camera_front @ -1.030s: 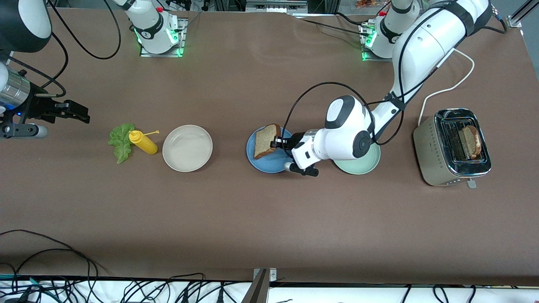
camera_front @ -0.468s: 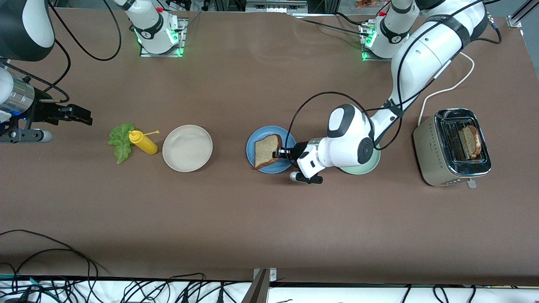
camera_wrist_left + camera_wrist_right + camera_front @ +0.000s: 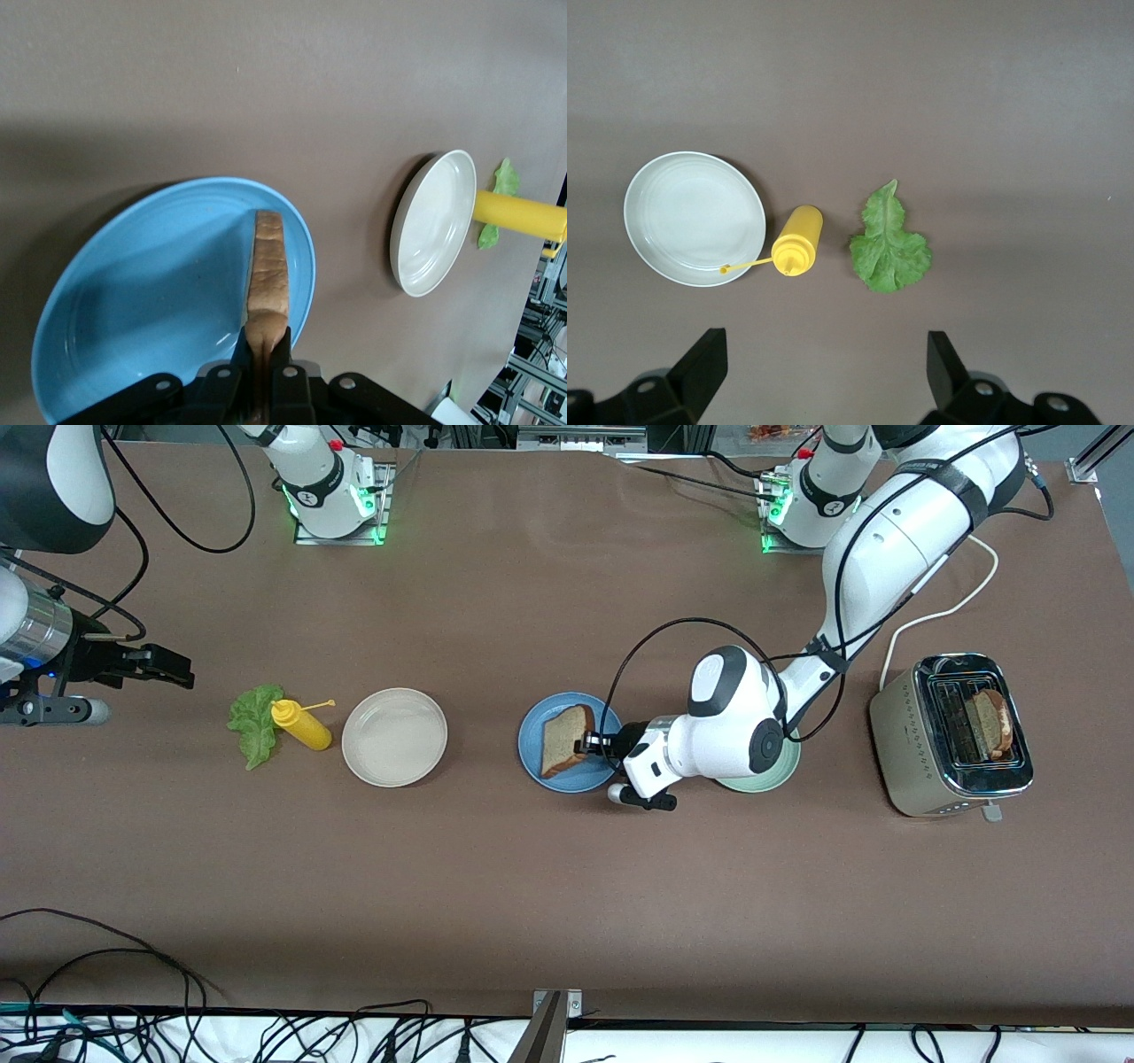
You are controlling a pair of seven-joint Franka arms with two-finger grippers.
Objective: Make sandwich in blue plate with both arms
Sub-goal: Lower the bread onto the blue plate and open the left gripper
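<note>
Right now my left gripper [image 3: 586, 745] is clamped on one edge of a bread slice [image 3: 564, 740], holding it tilted over the blue plate [image 3: 535, 760]; through my left wrist camera the slice [image 3: 267, 282] stands on edge between my pinched fingers above the plate's [image 3: 133, 292] floor, and I cannot tell whether its lower edge touches the plate. My left arm [image 3: 873, 558] reaches from its base down across the pale green plate [image 3: 784, 772], which sits just beside the blue one. A second bread slice [image 3: 990, 723] stands in a toaster slot.

My right gripper [image 3: 168, 666] hangs with its jaws spread wide and nothing in them, over the bare table at the right arm's end, waiting. Below it, my right wrist camera shows the lettuce leaf [image 3: 889, 247] lying flat, the yellow squeeze bottle [image 3: 797, 240] standing upright beside it, and the beige-white plate [image 3: 694, 219] next to the bottle. That plate sits between the bottle and the blue plate.
</note>
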